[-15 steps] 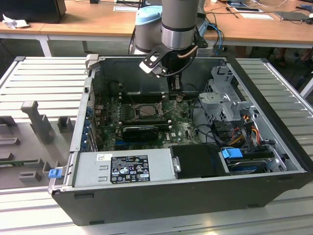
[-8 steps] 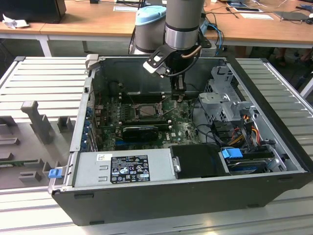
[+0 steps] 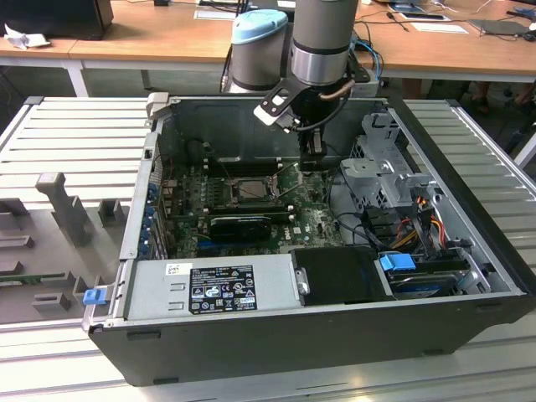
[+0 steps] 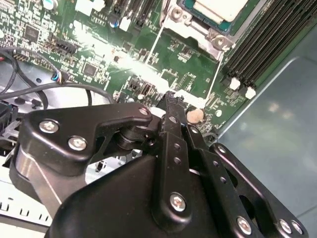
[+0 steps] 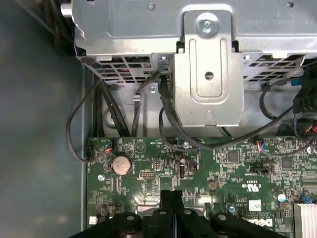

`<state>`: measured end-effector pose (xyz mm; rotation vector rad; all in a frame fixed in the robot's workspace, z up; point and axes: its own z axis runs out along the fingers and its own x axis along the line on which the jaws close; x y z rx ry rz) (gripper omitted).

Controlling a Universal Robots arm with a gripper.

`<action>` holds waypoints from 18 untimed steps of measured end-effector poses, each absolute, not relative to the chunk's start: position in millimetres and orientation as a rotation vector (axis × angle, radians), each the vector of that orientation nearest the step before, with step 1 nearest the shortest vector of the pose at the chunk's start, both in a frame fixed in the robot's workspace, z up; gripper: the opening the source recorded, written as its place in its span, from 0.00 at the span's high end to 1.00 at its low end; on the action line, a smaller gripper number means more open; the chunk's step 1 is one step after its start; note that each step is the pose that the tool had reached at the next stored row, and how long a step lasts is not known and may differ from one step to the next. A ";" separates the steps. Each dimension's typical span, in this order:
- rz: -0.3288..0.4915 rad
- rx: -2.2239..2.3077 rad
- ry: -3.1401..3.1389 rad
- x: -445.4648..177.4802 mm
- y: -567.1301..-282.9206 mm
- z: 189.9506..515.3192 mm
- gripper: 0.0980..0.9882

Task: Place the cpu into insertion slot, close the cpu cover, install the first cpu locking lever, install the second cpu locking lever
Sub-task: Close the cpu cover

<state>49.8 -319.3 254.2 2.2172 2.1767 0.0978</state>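
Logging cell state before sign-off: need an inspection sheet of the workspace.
Surface: slatted metal table carrying an open computer case.
Job's things: cpu sits in the insertion slot; cpu cover lies flat around it.
Clutter: grey fixture blocks, blue clip on the case's edge.
Grippers: gripper shut, nothing in it, above the green circuit board beside the slot.
Cables: black cables by the drive cage.
Surroundings: wooden desks behind.

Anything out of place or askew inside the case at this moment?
Nothing spilled or broken. In the second wrist view, two thin levers by the socket angle out across the board instead of lying along its frame, so they look unlatched.
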 end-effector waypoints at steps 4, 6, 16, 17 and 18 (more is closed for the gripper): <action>0.097 2.218 2.177 56.9 -319.3 253.4 0.99; 0.096 2.218 2.177 60.0 -319.3 253.0 0.99; 0.016 2.257 2.214 61.5 -319.6 244.7 0.99; 0.016 2.257 2.214 59.0 -319.7 244.7 0.99; 0.017 2.257 2.214 57.1 -319.6 244.6 0.99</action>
